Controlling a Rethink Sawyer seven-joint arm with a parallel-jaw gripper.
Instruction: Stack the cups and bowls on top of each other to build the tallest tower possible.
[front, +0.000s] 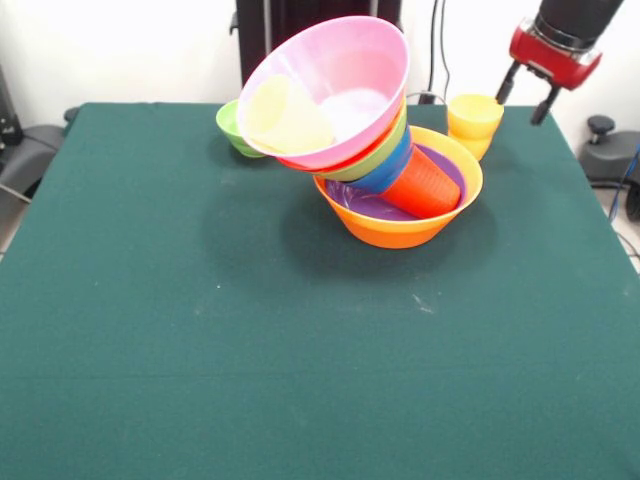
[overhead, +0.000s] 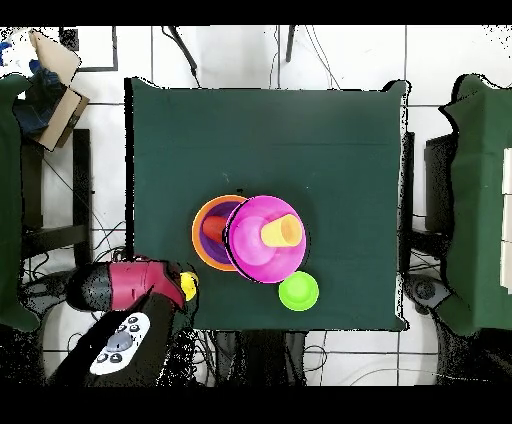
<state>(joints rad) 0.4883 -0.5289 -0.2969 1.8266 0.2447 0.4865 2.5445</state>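
Small green bowl (front: 234, 128): far side of the green table (front: 200, 330), beside the tower. Tower (front: 370, 150): orange base, purple, red cup, leaning blue-green-red-pink bowls, pale cup inside. Yellow cup (front: 474, 122): upright. Gripper (front: 527, 95): spread apart, empty.

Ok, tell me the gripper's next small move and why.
Probably lower the gripper a little toward the yellow cup, fingers apart. It hangs open and empty above and beside that cup, which stands loose behind the orange bowl, apart from the leaning tower.
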